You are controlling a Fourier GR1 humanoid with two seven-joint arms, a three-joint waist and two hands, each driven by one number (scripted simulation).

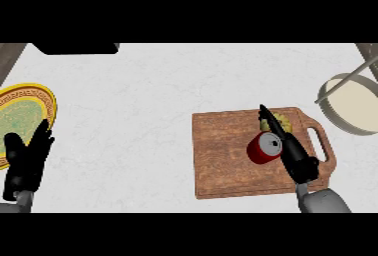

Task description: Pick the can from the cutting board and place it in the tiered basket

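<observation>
A red can (261,149) with a grey lid stands upright on the wooden cutting board (229,155). My right hand (294,152) is over the board just right of the can, its straight fingers stretched past the can; it is open and touches or nearly touches the can's side. The tiered basket (353,104), with a pale round tray and grey metal struts, stands at the right edge of the counter. My left hand (26,159) rests open at the left edge, fingers up.
A yellow-rimmed green plate (22,112) lies at the far left, partly behind the left hand. A small yellowish object (285,123) sits on the board beyond the right fingers. A dark block (76,48) sits at the counter's back left.
</observation>
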